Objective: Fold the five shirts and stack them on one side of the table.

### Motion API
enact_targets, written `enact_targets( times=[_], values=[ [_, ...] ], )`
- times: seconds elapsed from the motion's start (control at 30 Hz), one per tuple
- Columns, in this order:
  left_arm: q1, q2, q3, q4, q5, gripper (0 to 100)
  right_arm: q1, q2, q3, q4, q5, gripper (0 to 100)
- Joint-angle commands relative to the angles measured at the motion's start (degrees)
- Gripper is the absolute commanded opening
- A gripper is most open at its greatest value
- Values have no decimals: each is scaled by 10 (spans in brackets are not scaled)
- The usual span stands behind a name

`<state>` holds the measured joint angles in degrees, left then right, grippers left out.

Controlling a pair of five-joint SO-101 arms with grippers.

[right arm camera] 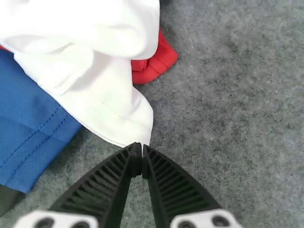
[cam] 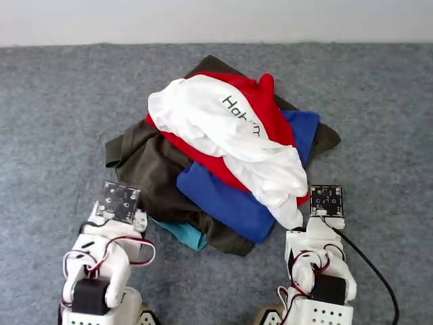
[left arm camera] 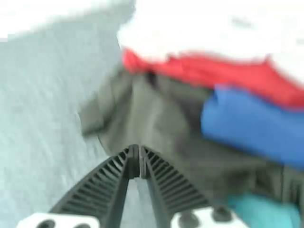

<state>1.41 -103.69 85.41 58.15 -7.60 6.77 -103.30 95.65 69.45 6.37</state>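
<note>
The grey table (cam: 61, 101) carries a heap of shirts (cam: 223, 156), a teal shirt (cam: 155, 169) lowest.

My high camera looks down on the counter (cam: 61, 95) from well above, with the arms along the near edge and the pile (cam: 223, 156) mid-frame. The left wrist camera rides just behind the left tool (left arm camera: 139, 151), facing low across the counter at the pile's side. The right wrist camera peers steeply down past the right tool (right arm camera: 142, 148), very close. All three share the pile's near edge.
</note>
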Motion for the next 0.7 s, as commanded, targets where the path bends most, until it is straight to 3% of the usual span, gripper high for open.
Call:
enact_targets(
  times=[0.0,0.13,0.33,0.53,0.67],
  values=[
    [-3,12,-82,-43,-6,16,-6,0,8,-9,4,11],
    [-5,127,-158,-8,-8,18,-6,0,8,-9,4,11],
    [3,406,-357,-1,-6,19,-6,0,8,-9,4,11],
    [42,637,-520,80,-11,20,-6,0,8,-9,4,11],
    [98,736,-611,108,-82,108,-6,0,8,-9,4,11]
  ],
)
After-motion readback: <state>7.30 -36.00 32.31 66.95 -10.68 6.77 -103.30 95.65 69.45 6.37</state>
